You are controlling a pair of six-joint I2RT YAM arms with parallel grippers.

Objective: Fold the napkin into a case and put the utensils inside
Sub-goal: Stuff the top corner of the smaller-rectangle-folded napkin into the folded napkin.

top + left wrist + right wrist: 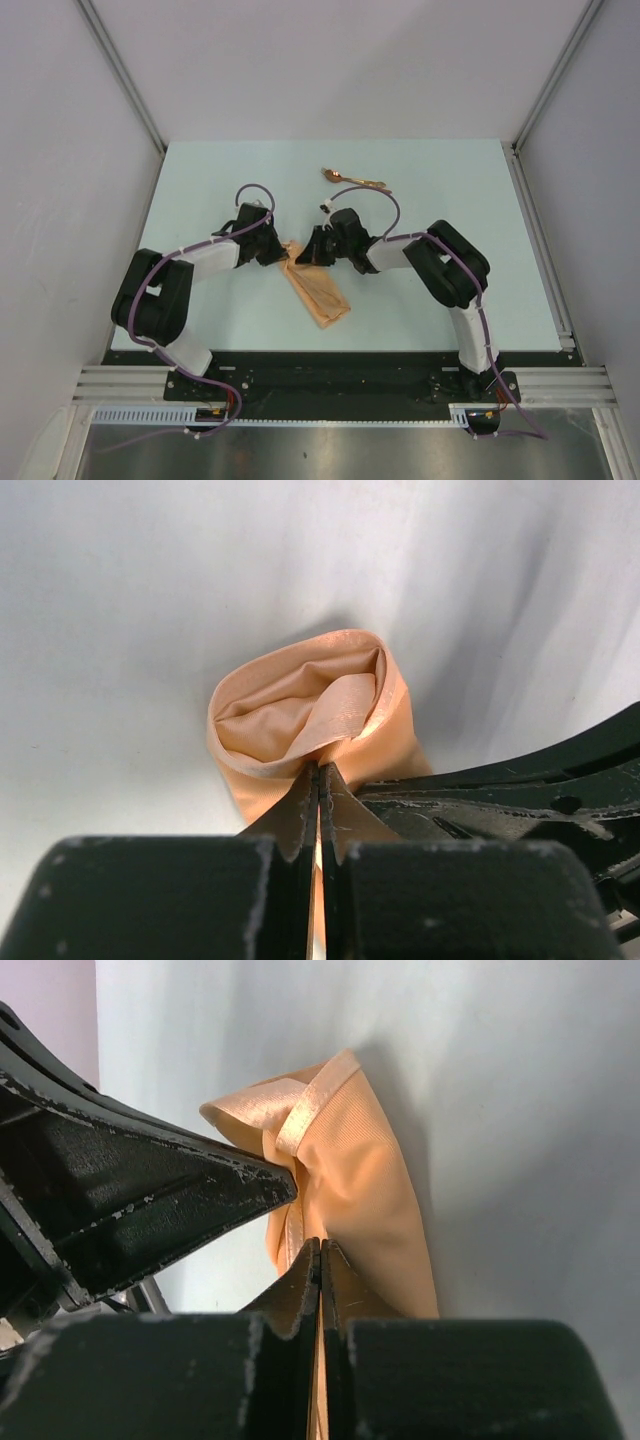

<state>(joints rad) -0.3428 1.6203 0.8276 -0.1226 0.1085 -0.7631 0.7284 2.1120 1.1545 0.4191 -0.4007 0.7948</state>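
Peach-orange napkin [318,290], folded into a narrow sleeve, lies diagonally mid-table, its far end gaping open. Copper-gold utensils [350,179] lie together farther back, well apart.

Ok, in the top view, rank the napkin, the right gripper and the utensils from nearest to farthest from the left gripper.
1. napkin: pinched in the left gripper itself, trailing toward the near edge.
2. right gripper: just to its right, on the same cloth end.
3. utensils: far back, beyond both grippers.

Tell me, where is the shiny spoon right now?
In the top view, the utensils lie far back on the table, beyond the right pincer, apart from the napkin.
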